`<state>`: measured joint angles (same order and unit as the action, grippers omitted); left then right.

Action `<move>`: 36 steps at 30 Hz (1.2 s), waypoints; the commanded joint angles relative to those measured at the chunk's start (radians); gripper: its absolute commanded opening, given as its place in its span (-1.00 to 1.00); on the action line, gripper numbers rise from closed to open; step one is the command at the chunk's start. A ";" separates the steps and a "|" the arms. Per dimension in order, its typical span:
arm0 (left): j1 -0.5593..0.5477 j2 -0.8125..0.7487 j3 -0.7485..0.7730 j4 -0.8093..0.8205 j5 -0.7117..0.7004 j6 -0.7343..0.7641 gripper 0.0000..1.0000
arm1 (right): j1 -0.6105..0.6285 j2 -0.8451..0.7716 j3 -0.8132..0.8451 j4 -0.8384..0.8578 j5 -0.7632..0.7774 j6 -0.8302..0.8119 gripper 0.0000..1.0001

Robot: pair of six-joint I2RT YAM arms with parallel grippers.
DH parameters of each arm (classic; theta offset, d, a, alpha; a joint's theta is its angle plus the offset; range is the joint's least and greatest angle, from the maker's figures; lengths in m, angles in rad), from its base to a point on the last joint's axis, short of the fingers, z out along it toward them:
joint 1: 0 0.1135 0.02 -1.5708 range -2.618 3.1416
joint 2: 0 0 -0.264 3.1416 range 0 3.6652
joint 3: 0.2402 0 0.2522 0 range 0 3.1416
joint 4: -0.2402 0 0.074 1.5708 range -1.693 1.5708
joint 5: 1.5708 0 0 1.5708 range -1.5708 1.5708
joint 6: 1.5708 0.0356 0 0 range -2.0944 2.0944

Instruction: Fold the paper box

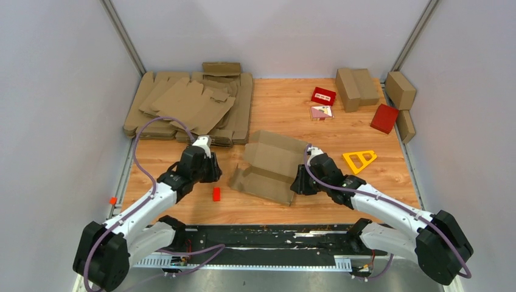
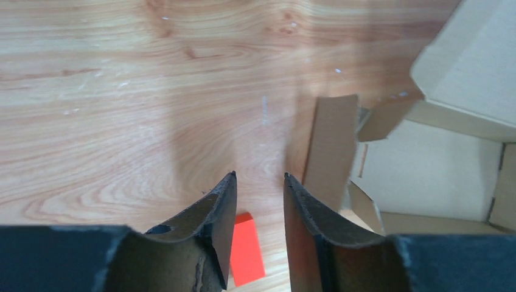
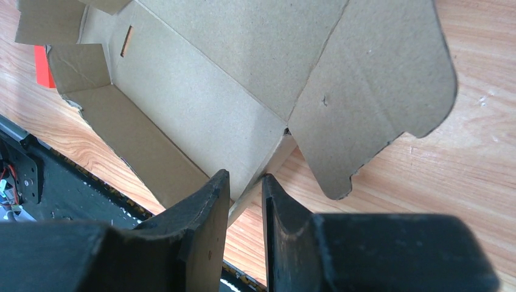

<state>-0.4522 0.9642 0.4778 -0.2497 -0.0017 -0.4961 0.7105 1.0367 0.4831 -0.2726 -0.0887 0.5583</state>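
Pinched the near right wall of the paper box [image 1: 271, 165] in the right gripper [image 3: 246, 181], likely steadying it mid-table [image 1: 286, 109] toward the near edge, and hung the left gripper [image 2: 260, 177] just off its left flap, jaws apart and empty, seemingly ready to fold.

- Wooden table [image 1: 274, 103]: light plank-grain top that carries every item below.
- Stack of flat cardboard sheets [image 1: 182, 103]: far left corner, with the sheets overlapping untidily.
- Paper box [image 1: 271, 164]: centre, partly folded, flaps open.
- Small red block [image 1: 216, 193]: just left of the paper box.
- Yellow triangular frame [image 1: 359, 159]: lying flat, right of the paper box.
- Red box [image 1: 323, 95]: far right area, with a pink-and-white card box [image 1: 321, 112] just beside it.
- Second red box [image 1: 384, 118]: among the closed brown cartons [image 1: 356, 88] at the far right.
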 commanded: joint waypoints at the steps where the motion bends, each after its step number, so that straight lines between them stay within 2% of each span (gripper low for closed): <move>1: 0.029 0.019 0.000 0.035 -0.085 0.010 -0.28 | 0.004 -0.022 0.035 0.014 0.004 -0.017 -0.46; 3: 0.029 0.066 0.004 0.057 -0.051 0.025 -0.51 | 0.004 -0.024 0.034 0.013 0.008 -0.017 -0.46; 5: 0.029 0.121 0.005 0.104 0.039 0.049 -0.77 | 0.004 -0.023 0.034 0.013 0.009 -0.015 -0.46; 7: 0.029 0.179 0.014 0.141 0.131 0.060 -0.90 | 0.005 -0.017 0.036 0.014 0.007 -0.017 -0.47; 9: 0.029 0.236 0.028 0.161 0.182 0.064 -0.94 | 0.004 -0.012 0.037 0.011 0.004 -0.017 -0.47; 14: 0.029 0.343 0.047 0.183 0.260 0.064 -0.84 | 0.005 0.002 0.034 -0.002 0.015 -0.023 -0.47; 19: 0.029 0.384 0.026 0.283 0.379 0.012 -0.72 | 0.004 0.026 0.038 -0.027 0.034 -0.029 -0.49; 28: 0.029 0.390 -0.022 0.476 0.520 -0.111 -0.67 | 0.005 0.032 0.030 -0.028 0.059 -0.032 -0.52; 36: 0.029 0.379 -0.066 0.585 0.579 -0.180 -0.58 | 0.005 0.019 0.025 -0.027 0.066 -0.036 -0.56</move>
<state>-0.4252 1.3506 0.4267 0.2272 0.5171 -0.6239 0.7105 1.0664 0.4831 -0.3012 -0.0494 0.5442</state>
